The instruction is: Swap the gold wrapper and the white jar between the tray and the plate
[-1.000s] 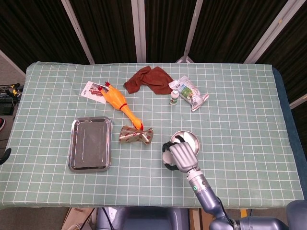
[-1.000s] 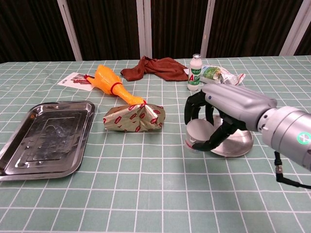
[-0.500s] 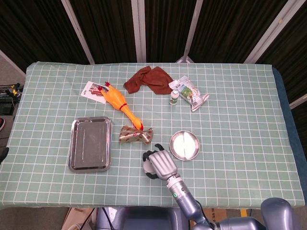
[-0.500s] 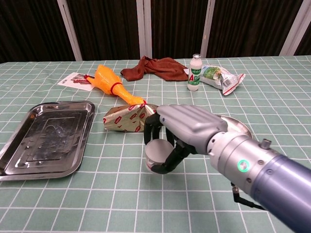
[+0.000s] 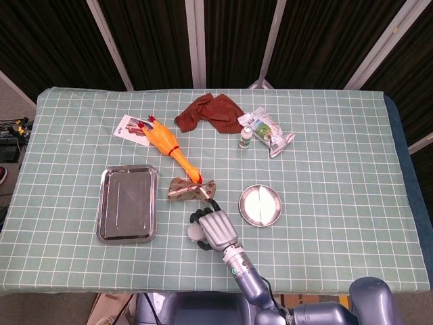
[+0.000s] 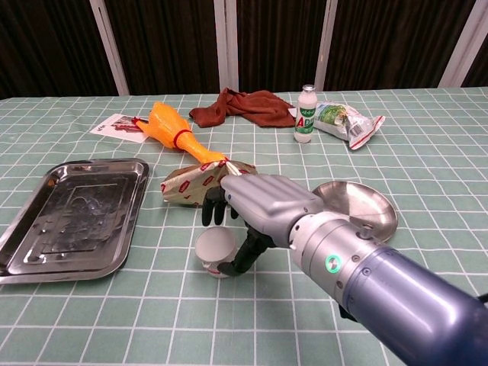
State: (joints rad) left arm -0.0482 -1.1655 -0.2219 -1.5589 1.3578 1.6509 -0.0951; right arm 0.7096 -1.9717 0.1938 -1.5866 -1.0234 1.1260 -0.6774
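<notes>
Fingers [image 6: 216,210] of the right hand [image 6: 255,206] curled around the white jar [image 6: 214,249], setting it down on the table between the plate [image 6: 358,207] and the tray [image 6: 72,216], presumably for the swap.

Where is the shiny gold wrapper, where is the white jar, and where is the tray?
gold wrapper [image 6: 191,187], chest view, on its crinkled left half.
white jar [image 6: 214,246], chest view, on its round open top, held by the right hand [image 6: 255,202].
tray [image 5: 126,204], head view, on its flat floor.
</notes>
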